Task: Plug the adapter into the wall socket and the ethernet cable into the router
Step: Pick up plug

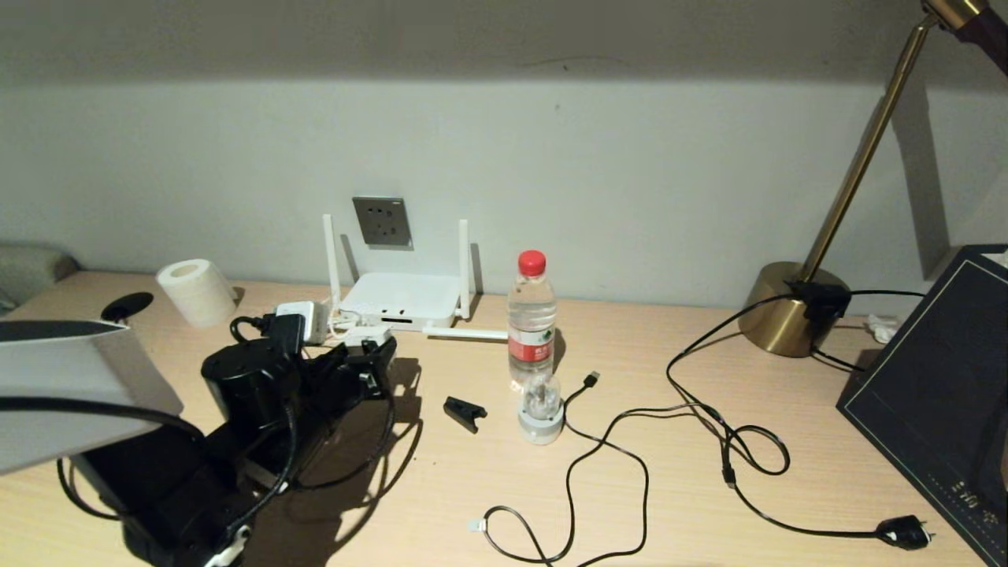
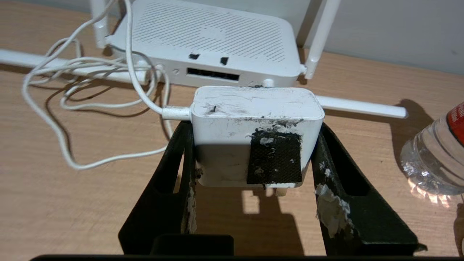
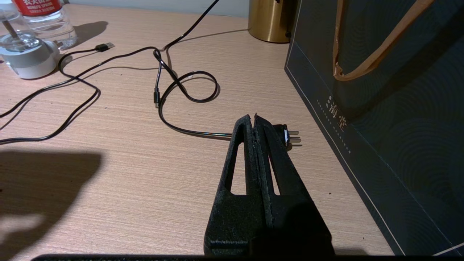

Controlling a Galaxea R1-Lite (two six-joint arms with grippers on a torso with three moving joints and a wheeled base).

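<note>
A: Between our left gripper's point(image 2: 253, 145) two black fingers point(image 2: 174, 174), at the centre of the left wrist frame, sits the adapter point(image 2: 253, 127), pinched on both flanks and clear of the desk point(image 2: 72, 203)

B: Its thin cord point(image 2: 108, 101) loops off toward the upper left of that frame, and the router point(image 2: 214, 40) lies just beyond it, top centre. How do we do this step well?

A: We judge the carry to the wall socket point(image 1: 382, 221) is the step in hand. That plate sits left of centre in the head frame, above the router point(image 1: 402, 299). We should lift over the antennas, square the prongs to the holes, and watch the cord doesn't snag

B: And the pose?

A: Our left arm reaches from the lower left of the head frame up toward the router, gripper point(image 1: 370, 346) nearly level. Our right gripper point(image 3: 255, 117) rests with fingers pressed together, holding nothing, mid-frame in its wrist view, by a black plug point(image 3: 286, 136)
</note>
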